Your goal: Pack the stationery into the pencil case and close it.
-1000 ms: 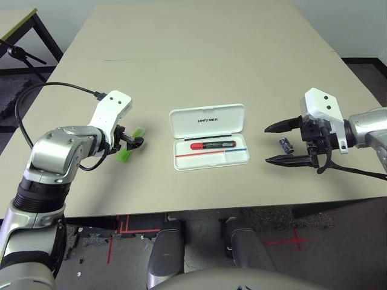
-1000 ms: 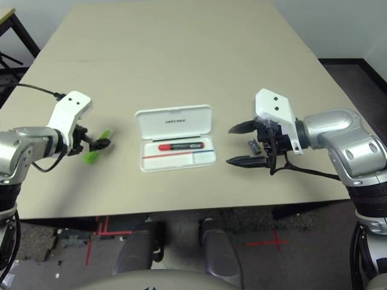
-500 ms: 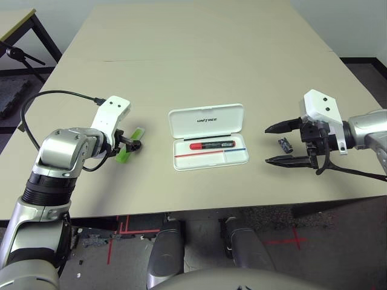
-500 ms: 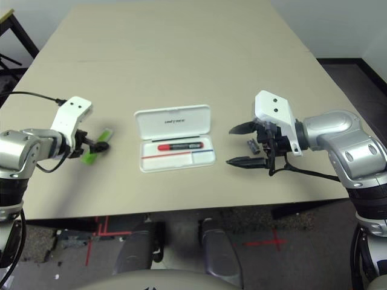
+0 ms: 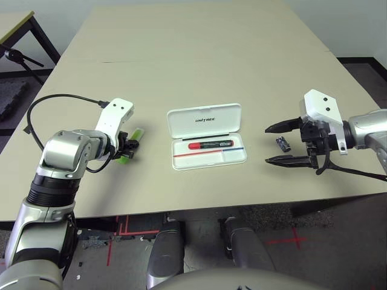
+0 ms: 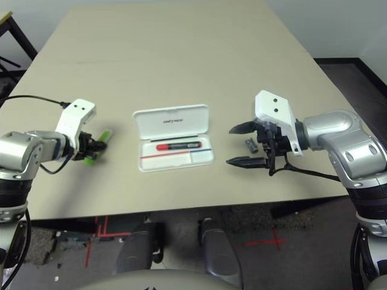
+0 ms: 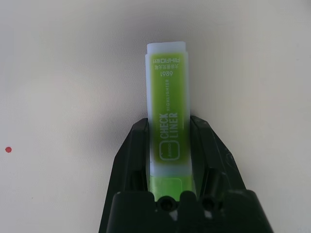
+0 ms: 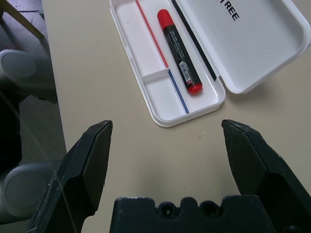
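Glossy, seemingly plastic pencil case (image 5: 206, 120)

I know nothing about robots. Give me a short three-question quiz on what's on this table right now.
1. True or false: the red-capped marker already lies inside the open pencil case.
2. What does the left tool grip? A) a clip B) the green highlighter C) nothing
3. Fill in: the right tool is ___, with the small dark clip on the table below it.

Key: 1 true; 2 B; 3 open.
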Controlling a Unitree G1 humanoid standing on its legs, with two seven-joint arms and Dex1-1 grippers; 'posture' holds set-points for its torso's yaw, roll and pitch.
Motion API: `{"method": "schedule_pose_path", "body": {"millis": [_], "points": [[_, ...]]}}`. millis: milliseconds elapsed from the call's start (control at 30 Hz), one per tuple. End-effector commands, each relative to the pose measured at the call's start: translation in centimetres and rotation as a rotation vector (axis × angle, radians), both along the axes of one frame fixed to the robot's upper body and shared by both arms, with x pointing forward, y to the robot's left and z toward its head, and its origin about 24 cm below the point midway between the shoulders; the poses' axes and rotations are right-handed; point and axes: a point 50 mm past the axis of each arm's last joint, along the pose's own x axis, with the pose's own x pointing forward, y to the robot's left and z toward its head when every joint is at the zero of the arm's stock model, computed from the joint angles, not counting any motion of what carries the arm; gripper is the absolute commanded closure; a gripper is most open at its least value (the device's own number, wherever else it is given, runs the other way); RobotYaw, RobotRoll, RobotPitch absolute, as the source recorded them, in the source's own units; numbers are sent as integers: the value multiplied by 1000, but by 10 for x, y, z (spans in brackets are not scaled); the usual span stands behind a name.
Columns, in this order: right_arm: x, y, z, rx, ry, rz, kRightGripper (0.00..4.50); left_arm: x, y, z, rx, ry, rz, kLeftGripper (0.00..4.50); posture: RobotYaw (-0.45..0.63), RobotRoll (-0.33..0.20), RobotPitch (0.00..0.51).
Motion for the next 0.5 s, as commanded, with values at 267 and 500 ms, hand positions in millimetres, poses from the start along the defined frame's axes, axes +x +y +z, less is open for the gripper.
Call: {"method": "schedule_pose_path", "body": {"millis": [267, 500], "points": [[1, 0, -1, -13, -4, 8, 0, -17, -1, 22, 33, -17, -287, 3428, -11, 0, 134], [5, 0, -1, -19, -10, 8, 0, -48, -13, 30, 74, -6, -666, 3428, -2, 0, 129]]}}
